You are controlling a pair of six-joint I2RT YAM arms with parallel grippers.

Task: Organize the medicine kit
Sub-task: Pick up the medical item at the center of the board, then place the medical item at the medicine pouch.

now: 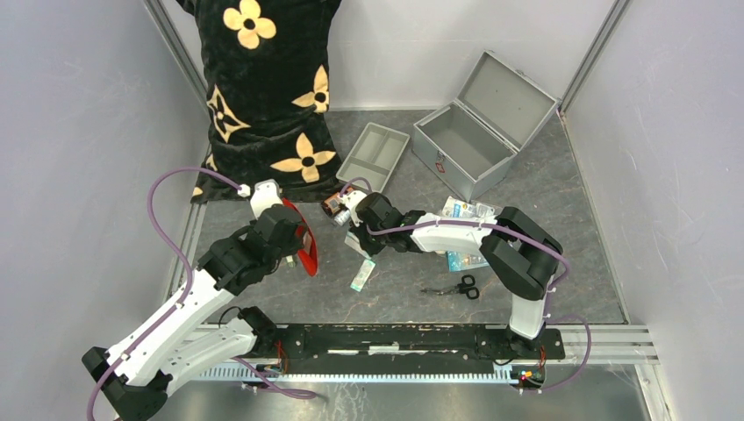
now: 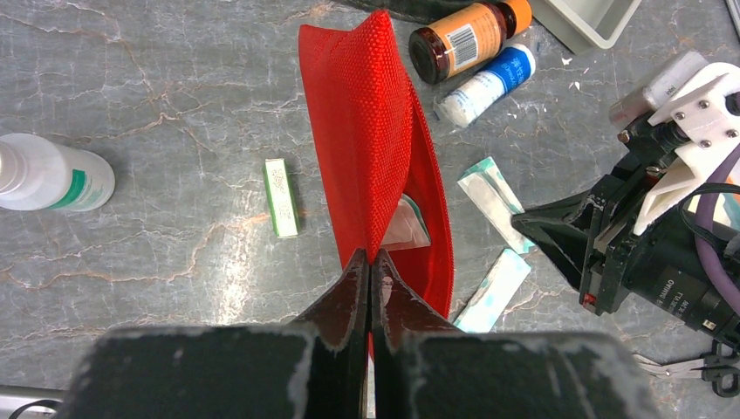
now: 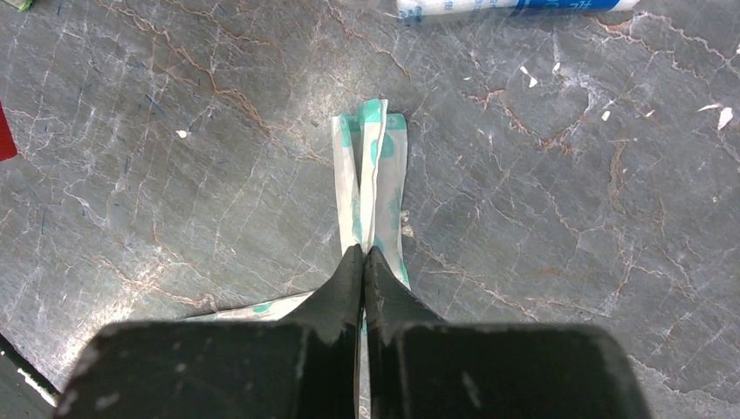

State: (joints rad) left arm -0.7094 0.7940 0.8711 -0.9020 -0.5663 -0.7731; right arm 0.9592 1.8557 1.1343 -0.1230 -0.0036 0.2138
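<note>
The medicine kit (image 1: 474, 140), a silver-grey metal case, stands open at the back right with its lid tipped back. My left gripper (image 2: 371, 262) is shut on the edge of a red fabric pouch (image 2: 358, 131), which stands on edge with its mouth gaping and a packet inside; in the top view the left gripper (image 1: 294, 239) is left of centre. My right gripper (image 3: 365, 255) is shut on a white-and-teal paper packet (image 3: 375, 166) lying on the table. In the top view the right gripper (image 1: 358, 239) sits just right of the pouch (image 1: 306, 235).
A shallow grey divided tray (image 1: 373, 156) lies left of the case. A brown bottle (image 2: 462, 39), a white-and-blue tube (image 2: 489, 83), a small green box (image 2: 281, 196), a white bottle (image 2: 52, 175) and another packet (image 2: 497, 288) lie around the pouch. Scissors (image 1: 461, 287) lie front right. A black flowered cushion (image 1: 268, 88) stands at the back.
</note>
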